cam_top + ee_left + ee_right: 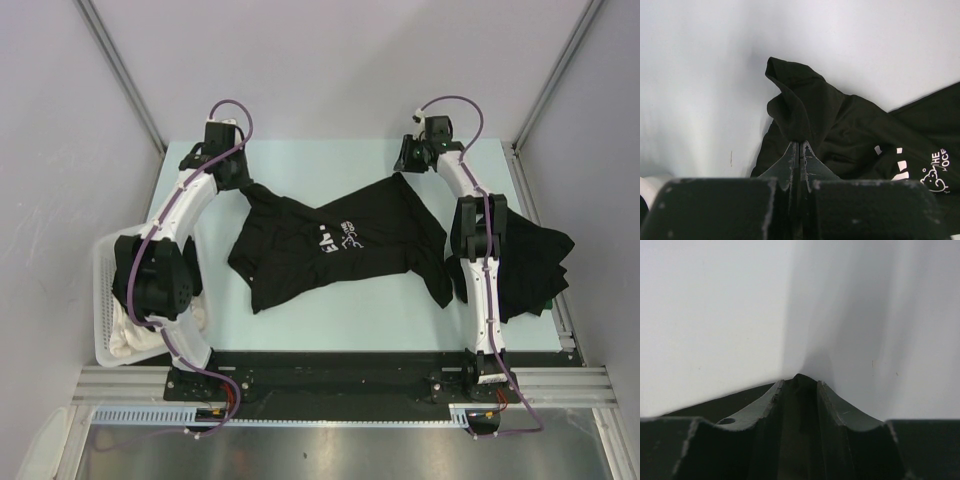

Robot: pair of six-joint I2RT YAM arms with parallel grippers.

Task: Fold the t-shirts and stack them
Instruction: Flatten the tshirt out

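Fabric of a black t-shirt (340, 245) is seen spread and crumpled across the middle of the pale table (350, 325), with white lettering (335, 240) turned upward near its centre. The far left corner of the t-shirt is clamped in the left gripper (799, 145), whose fingers (789, 162) are pressed together on a raised fold of the cloth. In the top view this gripper is placed at the far left of the table.

The far right corner of the t-shirt is drawn out to a point just beside the right gripper (408, 165), at the far right of the table. In the right wrist view its fingers (771, 402) are shown standing partly apart with something dark between them. No cloth is pinched there.

A heap of black t-shirts (535, 265) is laid at the right edge of the table, partly hidden by the right arm. A white lattice basket (100, 270) is set at the near left, beside the left arm, with a white cloth (125, 340) in it
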